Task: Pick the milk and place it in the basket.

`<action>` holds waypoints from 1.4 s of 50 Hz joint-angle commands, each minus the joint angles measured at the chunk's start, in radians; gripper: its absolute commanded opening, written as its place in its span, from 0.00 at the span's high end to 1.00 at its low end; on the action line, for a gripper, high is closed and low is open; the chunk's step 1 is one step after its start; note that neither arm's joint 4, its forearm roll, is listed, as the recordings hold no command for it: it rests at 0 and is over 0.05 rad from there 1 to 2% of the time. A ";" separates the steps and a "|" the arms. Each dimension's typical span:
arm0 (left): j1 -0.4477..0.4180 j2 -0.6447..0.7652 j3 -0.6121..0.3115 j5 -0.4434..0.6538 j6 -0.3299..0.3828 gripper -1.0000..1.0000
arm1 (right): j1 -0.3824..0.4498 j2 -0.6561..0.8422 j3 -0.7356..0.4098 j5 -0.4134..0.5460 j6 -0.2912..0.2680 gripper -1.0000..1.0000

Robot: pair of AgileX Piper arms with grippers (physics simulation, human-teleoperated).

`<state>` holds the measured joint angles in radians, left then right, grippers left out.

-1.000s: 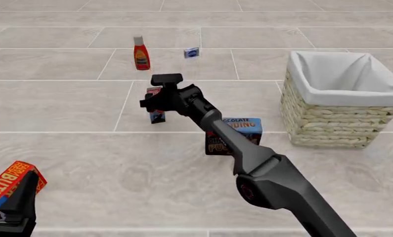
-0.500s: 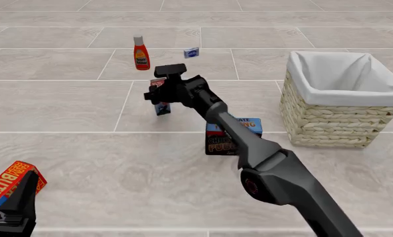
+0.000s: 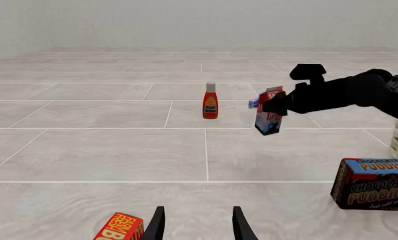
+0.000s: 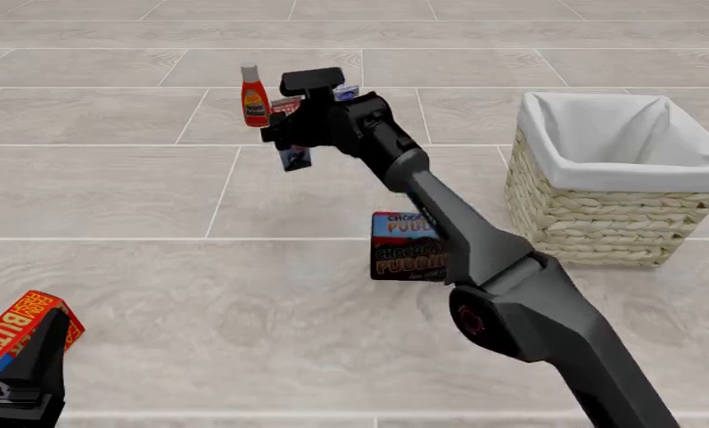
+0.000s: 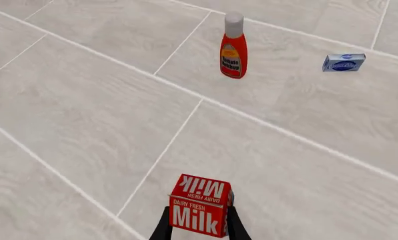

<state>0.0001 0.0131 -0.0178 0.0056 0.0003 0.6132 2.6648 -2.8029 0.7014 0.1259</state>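
The milk point(image 4: 294, 159), a slim carton with a red top and dark blue base, hangs tilted above the floor. My right gripper point(image 4: 290, 134) is shut on its sides. In the right wrist view the milk point(image 5: 200, 206) sits between both fingers point(image 5: 234, 225), its "Milk" lettering facing the camera. The left wrist view shows the milk point(image 3: 268, 119) clear of the tiles, held by the right gripper point(image 3: 283, 103). The wicker basket point(image 4: 592, 218) with white lining stands far to the right. My left gripper point(image 3: 199, 227) is open and empty, low at the near left.
A red ketchup bottle point(image 4: 254, 96) stands just left of the held carton, and a small blue box point(image 4: 346, 94) lies behind it. The Chocolate Pudding box point(image 4: 399, 247) sits under the right arm. A butter box point(image 4: 21, 332) lies beside the left gripper.
The right gripper has lifted the milk off the floor and carried it up and farther away, toward the ketchup bottle. The left arm has stayed still.
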 commanded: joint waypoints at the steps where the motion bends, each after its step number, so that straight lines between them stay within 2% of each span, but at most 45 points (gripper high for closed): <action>1: 0.000 0.000 0.000 0.000 0.000 0.00 | -0.005 -0.208 0.263 -0.128 0.005 1.00; 4: 0.000 0.000 0.000 0.000 0.000 0.00 | -0.010 -0.297 0.417 -0.202 0.008 1.00; 9: 0.000 0.000 0.000 0.000 0.000 0.00 | -0.024 -0.392 0.567 -0.270 0.007 1.00; 21: 0.000 0.000 0.000 0.000 0.000 0.00 | -0.069 -0.562 0.800 -0.364 -0.011 1.00; 48: 0.000 0.000 0.000 0.000 0.000 0.00 | -0.205 -0.860 1.144 -0.482 -0.047 1.00; 57: 0.000 0.000 0.000 0.000 0.000 0.00 | -0.263 -0.933 1.212 -0.487 -0.066 1.00; 70: 0.000 0.000 0.000 0.000 0.000 0.00 | -0.355 -1.033 1.333 -0.516 -0.059 1.00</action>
<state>0.0001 0.0130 -0.0178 0.0056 0.0003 0.3199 1.7196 -1.5381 0.2084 0.0540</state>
